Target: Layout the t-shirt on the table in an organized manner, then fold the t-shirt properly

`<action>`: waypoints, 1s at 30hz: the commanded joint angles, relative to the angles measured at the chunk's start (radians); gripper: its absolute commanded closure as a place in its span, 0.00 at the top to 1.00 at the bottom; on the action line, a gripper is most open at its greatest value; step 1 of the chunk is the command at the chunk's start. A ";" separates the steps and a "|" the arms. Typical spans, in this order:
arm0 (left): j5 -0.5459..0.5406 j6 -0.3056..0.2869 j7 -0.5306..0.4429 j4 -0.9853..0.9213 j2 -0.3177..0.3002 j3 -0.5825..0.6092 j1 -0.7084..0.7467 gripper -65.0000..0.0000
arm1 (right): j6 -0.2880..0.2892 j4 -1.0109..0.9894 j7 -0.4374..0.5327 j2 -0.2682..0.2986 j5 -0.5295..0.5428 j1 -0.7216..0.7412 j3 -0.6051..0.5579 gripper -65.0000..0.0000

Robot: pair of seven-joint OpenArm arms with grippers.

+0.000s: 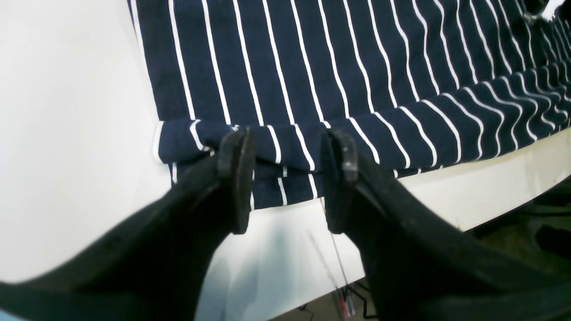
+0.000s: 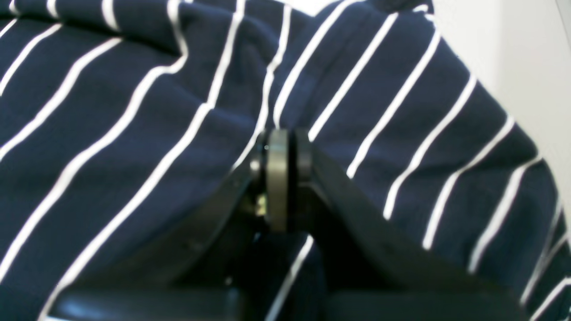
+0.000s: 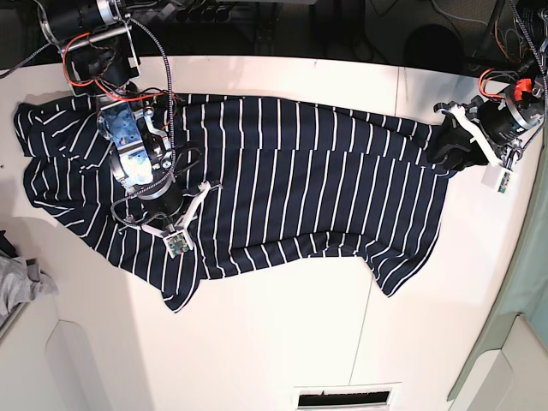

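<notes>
You have the t-shirt (image 3: 282,188) lying spread across the middle of the table (image 3: 282,342), long side running from one arm to the other, but it is not yet flat: the lower edge is wavy and one corner hangs down as a point near the seam line of the tabletop. Your right gripper (image 2: 285,178) is clenched, the two pads pressed together, and in the right wrist view the striped cloth rises in a ridge just at the tips, so I judge it pinches a fold of the shirt, probably to pull this wrinkled end straight. Your left gripper (image 1: 287,178) stands released, with a clear gap between the two black fingers (image 1: 236,178), and it is placed over the rolled hem at the other end of the shirt; nothing is held there, and it looks prepared to take this hem so that both ends can be stretched apart. The table is white and smooth, much larger than the shirt, with free room below it for folding. A small grey cloth (image 3: 21,282) lies at the table border, well apart from the shirt. Behind the table you see dark cables (image 3: 445,21) and equipment.
</notes>
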 commanded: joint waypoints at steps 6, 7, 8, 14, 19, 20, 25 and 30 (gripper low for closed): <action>-0.014 -0.007 -0.030 0.013 -0.014 -0.007 -0.005 0.42 | -0.031 0.171 -0.108 0.003 0.001 0.014 0.003 0.00; -0.014 -0.007 -0.032 0.013 -0.014 -0.007 -0.005 0.42 | -0.031 0.190 -0.122 0.003 0.001 0.014 0.003 0.00; -0.014 -0.007 -0.033 0.013 -0.014 -0.007 -0.005 0.42 | -0.031 0.206 -0.130 0.004 0.001 0.014 0.003 0.00; -0.014 -0.007 -0.033 0.013 -0.014 -0.007 -0.005 0.42 | -0.031 0.237 -0.146 0.003 0.001 0.014 0.003 0.00; -0.014 -0.007 -0.033 0.013 -0.014 -0.007 -0.005 0.42 | -0.031 0.237 -0.146 0.003 0.002 0.014 0.003 0.05; -0.014 -0.007 -0.033 0.013 -0.014 -0.007 -0.005 0.42 | -0.031 0.237 -0.146 0.004 0.002 0.014 0.003 0.11; -0.014 -0.007 -0.033 0.013 -0.014 -0.007 -0.005 0.42 | -0.031 0.233 -0.146 0.004 0.001 0.014 0.003 0.17; -0.014 -0.007 -0.032 0.013 -0.014 -0.007 -0.005 0.42 | -0.037 0.233 -0.146 0.004 -0.002 0.014 0.003 0.17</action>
